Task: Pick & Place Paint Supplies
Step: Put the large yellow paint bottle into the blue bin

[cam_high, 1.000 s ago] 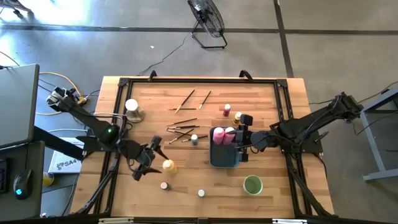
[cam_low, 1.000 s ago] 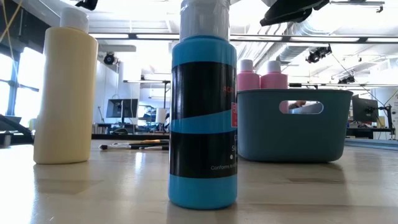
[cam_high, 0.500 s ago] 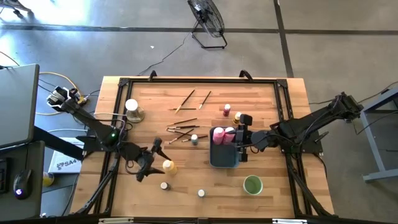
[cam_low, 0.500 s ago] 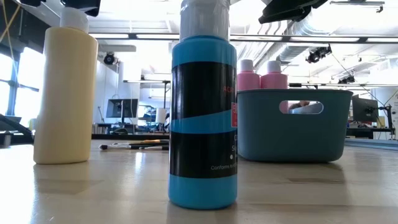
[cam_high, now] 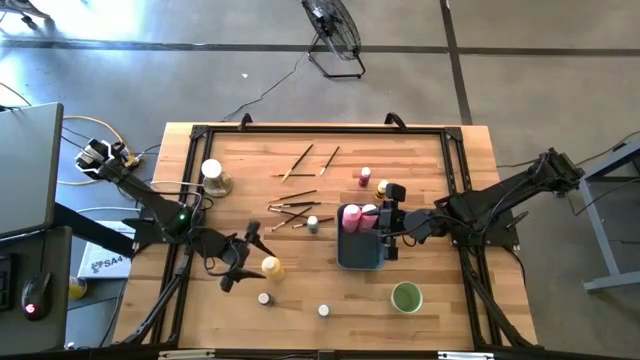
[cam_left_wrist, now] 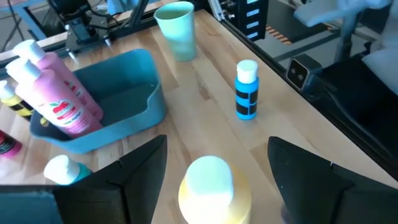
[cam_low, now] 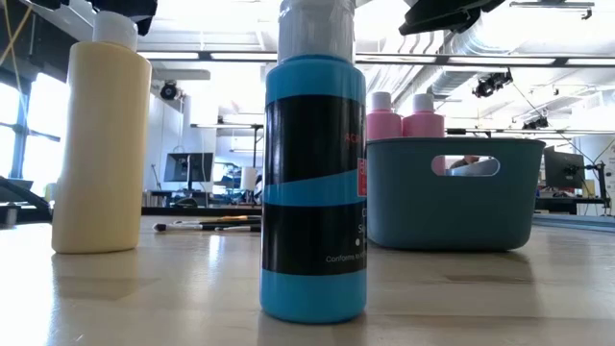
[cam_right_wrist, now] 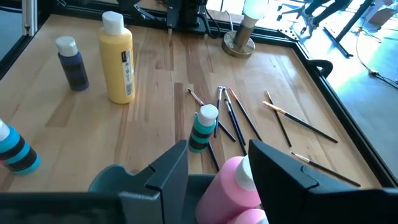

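My left gripper [cam_high: 248, 262] sits spread just left of the yellow bottle [cam_high: 271, 267]. Two pink bottles [cam_high: 358, 214] stand in the tray [cam_high: 360, 252], under my right gripper [cam_high: 385, 226]. The paintbrushes [cam_high: 293, 205] lie left of the tray; the cup [cam_high: 406, 297] sits in front of it.

A wooden table [cam_high: 300, 300] with a black frame stands on a grey concrete floor [cam_high: 520, 60] crossed by dark seams. A black floor fan [cam_high: 334, 32] sits on the floor beyond the far edge, its cable trailing toward the table. At left, a grey desk [cam_high: 25, 160] carries a computer mouse [cam_high: 30, 308]; a white box [cam_high: 100, 262] lies below the table's left side. Part of a grey stand [cam_high: 610, 200] shows at right. Seen across the tabletop, the room behind is bright, with strip lights [cam_low: 240, 56], silver ducting [cam_low: 480, 48] and distant monitors [cam_low: 178, 165].
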